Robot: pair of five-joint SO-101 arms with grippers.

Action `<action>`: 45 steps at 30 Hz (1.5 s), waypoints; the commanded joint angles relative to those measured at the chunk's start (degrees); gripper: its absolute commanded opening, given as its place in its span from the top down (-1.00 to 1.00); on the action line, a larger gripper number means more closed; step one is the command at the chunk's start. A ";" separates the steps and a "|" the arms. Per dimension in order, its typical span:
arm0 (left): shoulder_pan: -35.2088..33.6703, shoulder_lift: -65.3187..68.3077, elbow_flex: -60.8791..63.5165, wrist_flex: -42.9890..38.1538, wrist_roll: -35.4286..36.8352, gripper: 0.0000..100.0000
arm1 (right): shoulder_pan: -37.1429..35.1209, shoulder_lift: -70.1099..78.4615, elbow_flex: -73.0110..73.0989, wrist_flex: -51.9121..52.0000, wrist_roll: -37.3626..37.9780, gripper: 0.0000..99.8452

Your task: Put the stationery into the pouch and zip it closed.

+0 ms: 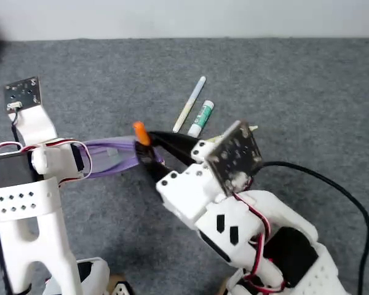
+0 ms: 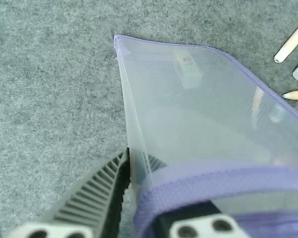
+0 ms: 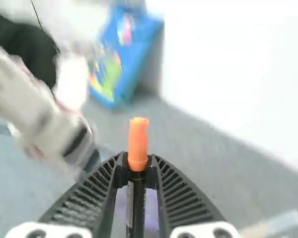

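White arms (image 1: 24, 203), black ribbed fingers (image 3: 89, 201)

The pouch (image 1: 107, 157) stretches between the left claw (image 2: 131, 171), clamped on its edge, and the right claw (image 3: 138, 162), which grips a marker (image 3: 138, 141) at the pouch's other end. Together they block the middle of the surface (image 1: 307, 80). Just beyond the right claw, a pen (image 1: 190, 103) and a glue stick (image 1: 202, 118) lie side by side. Past them the surface is open, and a black cable (image 1: 332, 184) crosses its right side.
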 commanded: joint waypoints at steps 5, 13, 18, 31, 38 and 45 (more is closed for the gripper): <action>0.09 -0.35 -0.40 0.62 0.44 0.97 | -4.35 1.10 2.46 -22.11 -0.62 0.98; 0.00 -0.35 -0.40 0.62 0.44 0.97 | -4.44 8.66 7.82 -36.53 -0.62 0.98; 0.00 -0.26 -0.31 0.62 0.44 0.97 | -4.09 13.58 10.73 -44.44 -0.53 0.98; 0.00 -0.26 -0.31 0.62 0.44 0.97 | 0.66 12.97 21.36 -47.60 -0.44 0.98; 0.26 -0.26 -0.31 0.62 0.44 0.97 | 1.36 7.78 28.40 -47.60 7.65 0.98; 0.26 -0.26 -0.31 0.62 0.44 0.97 | -3.38 1.10 32.88 -39.08 12.31 0.93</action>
